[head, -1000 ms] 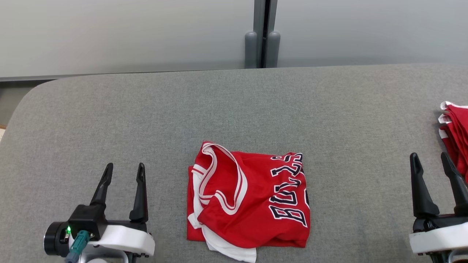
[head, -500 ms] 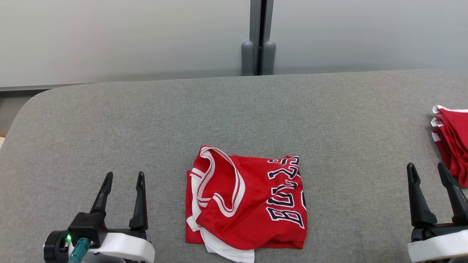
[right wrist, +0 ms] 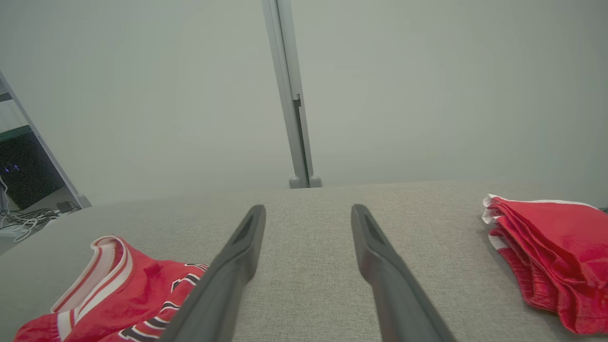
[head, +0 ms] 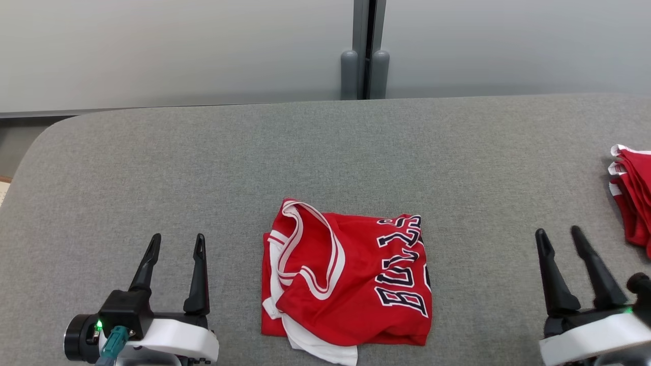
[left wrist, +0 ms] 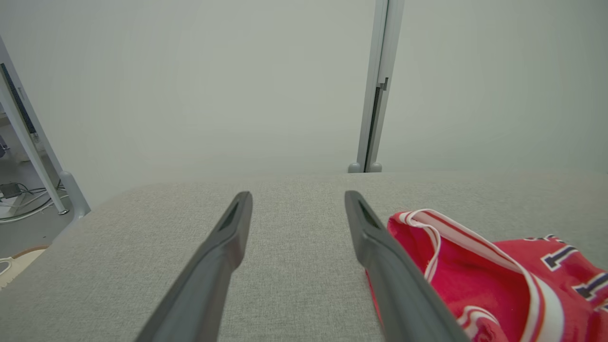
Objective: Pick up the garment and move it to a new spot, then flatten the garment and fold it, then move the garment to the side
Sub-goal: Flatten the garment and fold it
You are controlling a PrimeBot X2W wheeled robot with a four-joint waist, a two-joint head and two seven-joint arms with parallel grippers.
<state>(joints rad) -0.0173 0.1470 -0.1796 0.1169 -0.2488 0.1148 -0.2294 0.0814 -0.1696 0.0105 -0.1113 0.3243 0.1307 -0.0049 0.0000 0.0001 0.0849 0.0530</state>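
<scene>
The garment [head: 346, 277] is a red jersey with white trim and dark lettering, lying folded in a rough square at the front middle of the grey table [head: 325, 152]. It also shows in the left wrist view as the garment [left wrist: 498, 275] and in the right wrist view as the garment [right wrist: 118, 294]. My left gripper [head: 177, 243] stands open to the garment's left, apart from it, nothing between its fingers. My right gripper [head: 558, 236] stands open well to the garment's right, empty too. Each wrist view shows its own gripper open: left gripper [left wrist: 297, 197], right gripper [right wrist: 308, 211].
A stack of folded red garments [head: 633, 198] lies at the table's right edge, also seen as the stack [right wrist: 551, 247]. A pale wall with a grey vertical post [head: 365, 51] stands behind the table. The table's rounded far-left corner [head: 46, 132] drops off to the floor.
My right gripper has shifted left, toward the garment and away from the stack, and its fingers now lean left. The left gripper has barely moved. The camera wobbled slightly.
</scene>
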